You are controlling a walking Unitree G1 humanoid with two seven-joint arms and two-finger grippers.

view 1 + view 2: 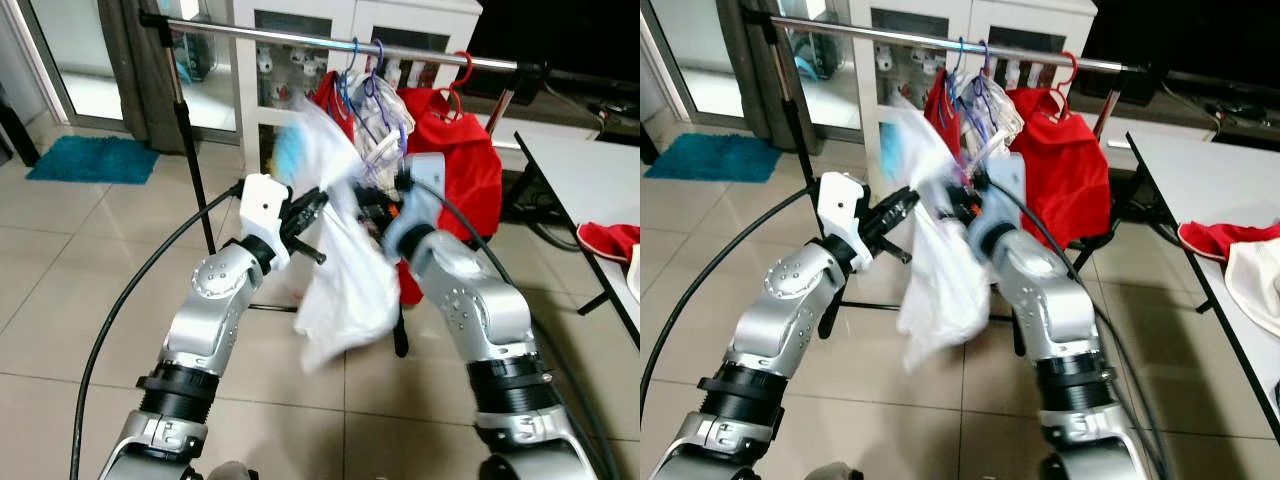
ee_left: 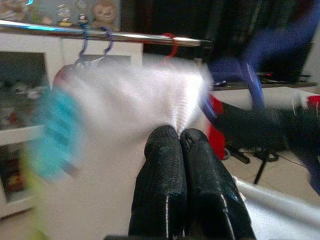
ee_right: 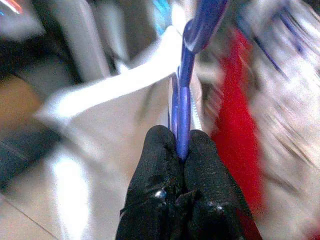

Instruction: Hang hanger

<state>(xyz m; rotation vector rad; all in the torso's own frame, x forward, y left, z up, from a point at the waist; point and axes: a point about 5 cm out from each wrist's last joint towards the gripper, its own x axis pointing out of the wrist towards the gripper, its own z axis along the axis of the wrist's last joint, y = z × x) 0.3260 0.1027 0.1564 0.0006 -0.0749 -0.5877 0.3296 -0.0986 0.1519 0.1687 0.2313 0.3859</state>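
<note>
Nearest the camera, both silver arms reach forward and meet at a white garment (image 1: 340,280) hanging between them. The right end effector (image 3: 181,145) is clamped on the stem of a blue hanger (image 3: 186,107), whose long axis runs straight up from the fingertips. The left end effector (image 2: 179,134) is pinched together on the white cloth, at about nine o'clock from the right one. Beyond them, at twelve o'clock and higher, runs the steel rail (image 1: 300,38), already carrying blue hooks and a red garment (image 1: 455,150). The right arm looks the better placed to lift the hook over. The right wrist view shows the grip; the head views are blurred there.
</note>
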